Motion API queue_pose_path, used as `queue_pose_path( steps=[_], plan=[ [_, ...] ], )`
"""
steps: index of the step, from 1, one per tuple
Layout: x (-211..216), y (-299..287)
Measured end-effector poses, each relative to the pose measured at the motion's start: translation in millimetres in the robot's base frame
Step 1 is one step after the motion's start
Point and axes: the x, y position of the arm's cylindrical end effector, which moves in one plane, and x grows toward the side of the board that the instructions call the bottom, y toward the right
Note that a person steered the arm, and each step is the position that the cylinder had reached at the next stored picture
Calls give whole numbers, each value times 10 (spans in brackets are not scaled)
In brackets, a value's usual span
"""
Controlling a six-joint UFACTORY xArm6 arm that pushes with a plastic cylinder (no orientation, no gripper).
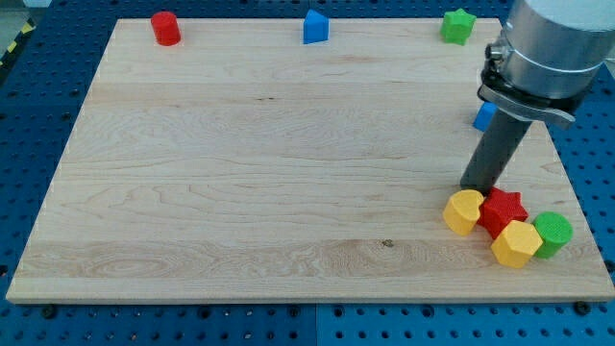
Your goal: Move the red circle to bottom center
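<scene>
The red circle [165,28] is a short red cylinder at the view's top left corner of the wooden board [269,173]. My tip [475,189] is far from it, at the view's lower right, touching or just above the top edge of a cluster: a yellow block [463,211], a red star [503,210], a yellow hexagon [516,243] and a green circle [553,234].
A blue block [315,27] sits at the top centre and a green star [458,26] at the top right. Another blue block [484,116] is partly hidden behind the rod at the right edge.
</scene>
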Motion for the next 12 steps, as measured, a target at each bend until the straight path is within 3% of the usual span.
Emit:
queue_pose_path(
  steps=[1, 2, 3, 7, 8, 10, 12],
  plan=[
    [0, 70],
    [-9, -266],
    [-79, -1116],
    [-1426, -3883],
    [-1815, -4325],
    [-2975, -4451],
    [-3050, -4373]
  ],
)
